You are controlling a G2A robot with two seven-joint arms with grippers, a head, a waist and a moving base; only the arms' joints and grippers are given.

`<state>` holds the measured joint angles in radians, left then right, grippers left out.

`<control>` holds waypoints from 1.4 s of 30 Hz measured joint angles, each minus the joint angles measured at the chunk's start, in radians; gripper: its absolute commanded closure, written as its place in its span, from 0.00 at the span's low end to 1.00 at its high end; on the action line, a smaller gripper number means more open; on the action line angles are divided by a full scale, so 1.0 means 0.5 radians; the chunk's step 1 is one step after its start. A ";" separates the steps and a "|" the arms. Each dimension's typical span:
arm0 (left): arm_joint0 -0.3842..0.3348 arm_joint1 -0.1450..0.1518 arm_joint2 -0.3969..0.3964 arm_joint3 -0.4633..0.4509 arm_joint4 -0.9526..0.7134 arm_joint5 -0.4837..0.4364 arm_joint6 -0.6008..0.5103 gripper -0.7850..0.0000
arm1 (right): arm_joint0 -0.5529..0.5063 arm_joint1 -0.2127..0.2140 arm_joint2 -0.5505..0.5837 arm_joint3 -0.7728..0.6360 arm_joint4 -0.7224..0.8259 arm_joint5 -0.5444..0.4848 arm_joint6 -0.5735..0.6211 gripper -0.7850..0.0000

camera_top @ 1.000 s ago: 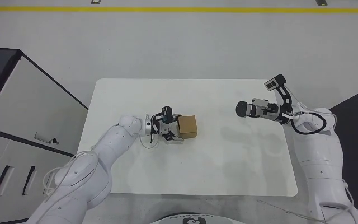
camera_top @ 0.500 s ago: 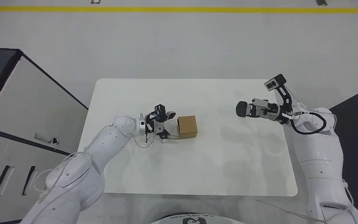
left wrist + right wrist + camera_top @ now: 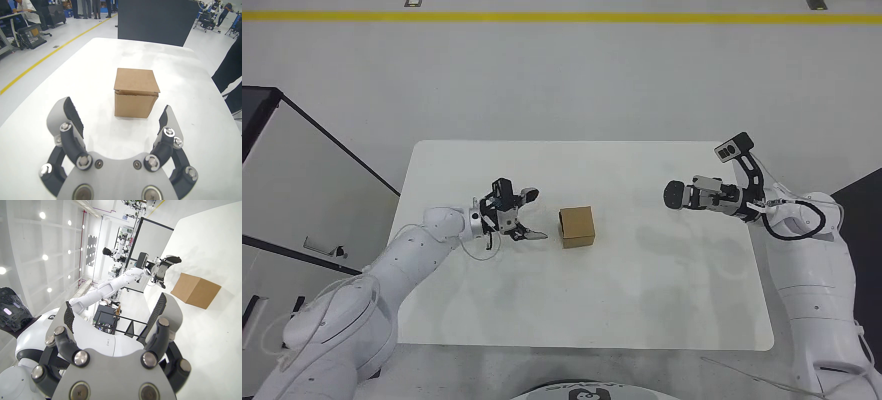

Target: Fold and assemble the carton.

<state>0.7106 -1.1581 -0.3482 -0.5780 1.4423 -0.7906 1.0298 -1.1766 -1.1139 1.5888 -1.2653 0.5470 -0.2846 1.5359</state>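
Both arms (image 3: 412, 260) are sheathed in glossy white shells. The silver left gripper (image 3: 117, 104) and right gripper (image 3: 115, 298) are fastened with round screws and lined with black ribbed pads (image 3: 74, 115).

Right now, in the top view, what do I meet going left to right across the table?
left claw, open → carton, closed up and standing alone → right claw, open, held off to the side

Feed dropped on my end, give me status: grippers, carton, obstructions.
Left gripper open, apart from carton. Right gripper open, farther off. Carton upright, top flap down. Nothing between.
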 measured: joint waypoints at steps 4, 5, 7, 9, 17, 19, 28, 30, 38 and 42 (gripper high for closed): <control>0.013 0.100 0.013 -0.158 -0.049 0.002 0.002 0.00 | 0.000 0.000 0.000 0.000 0.000 0.000 0.000 0.00; 0.019 0.121 0.015 -0.190 -0.064 0.006 0.006 0.00 | 0.000 0.000 0.000 0.000 0.000 0.000 0.000 0.00; 0.031 0.167 0.017 -0.263 -0.099 0.010 0.010 0.00 | 0.000 0.000 0.000 0.000 0.000 0.000 0.000 0.00; 0.038 0.206 0.021 -0.322 -0.113 0.011 0.011 0.00 | 0.000 0.000 0.000 0.000 0.000 0.000 0.000 0.00; 0.084 0.364 0.026 -0.545 -0.114 0.075 0.075 0.00 | 0.000 0.000 0.000 0.000 0.000 0.000 0.000 0.00; 0.102 0.398 0.025 -0.589 -0.115 0.089 0.088 0.00 | 0.000 0.000 0.000 0.000 0.000 0.000 0.000 0.00; 0.163 0.535 -0.011 -0.778 -0.106 0.153 0.152 0.00 | 0.000 0.000 0.000 0.000 0.000 0.000 0.000 0.00; 0.175 0.569 -0.026 -0.829 -0.100 0.166 0.166 0.00 | 0.000 0.000 0.000 0.000 0.000 0.000 0.000 0.00; 0.247 0.731 -0.111 -1.016 -0.090 0.178 0.178 0.00 | 0.000 0.000 0.000 0.000 0.000 0.000 0.000 0.00; 0.254 0.744 -0.119 -1.026 -0.091 0.173 0.173 0.00 | 0.000 0.000 0.000 0.000 0.000 0.000 0.000 0.00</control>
<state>0.8376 -0.7861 -0.4075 -1.0908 1.3970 -0.7040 1.1161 -1.1766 -1.1139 1.5888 -1.2653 0.5470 -0.2846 1.5359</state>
